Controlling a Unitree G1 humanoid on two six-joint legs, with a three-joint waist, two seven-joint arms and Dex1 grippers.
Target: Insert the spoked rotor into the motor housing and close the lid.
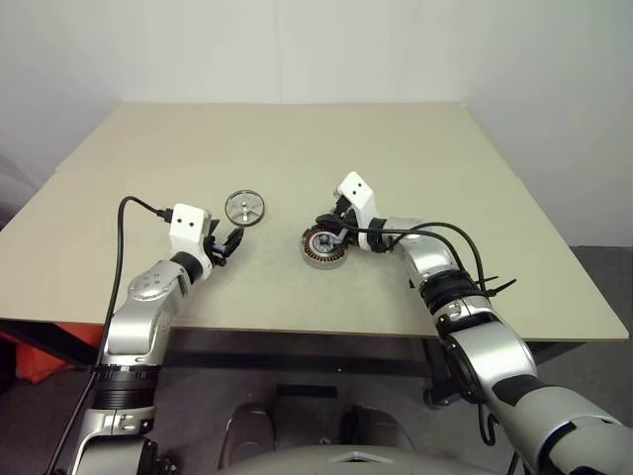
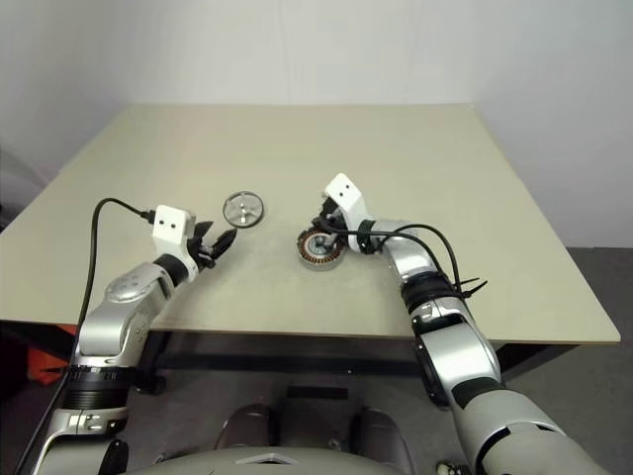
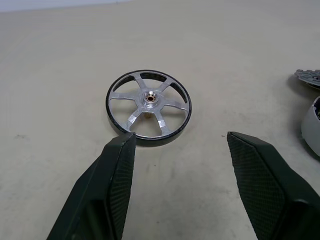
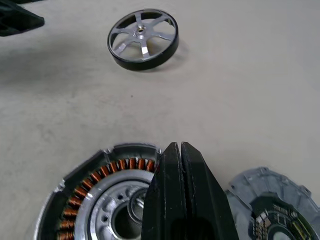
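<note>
From the head cameras we look down on a beige counter (image 1: 415,178). Our left gripper (image 1: 229,242) hangs just above the surface with its fingers spread and empty. The spoked rotor (image 1: 244,208) lies flat just beyond it, a shiny silver wheel. To the right, well apart from the rotor, sits the motor housing (image 1: 322,247), a grey ring with copper windings. Our right gripper (image 1: 329,227) hovers over the housing's far edge with its fingers pressed together and nothing between them.

From the left wrist camera, the rotor (image 3: 148,106) lies whole on the counter, six spokes around a small hub inside a dark rim. The two black fingers (image 3: 112,185) stand wide apart on the near side of it. One fingertip seems to come right up to the rim, but we cannot tell whether it touches. We judge the left gripper is lined up to take the rotor, which is not yet picked up.

From the right wrist camera, the closed fingers (image 4: 186,200) point nearly level over the housing (image 4: 92,200), whose open silver centre waits for the rotor. The lid (image 4: 272,205), dull grey with a notched edge, lies flat just beside the housing. The rotor (image 4: 143,39) rests farther off. We judge the shut fingers may be there to steady the housing.
</note>
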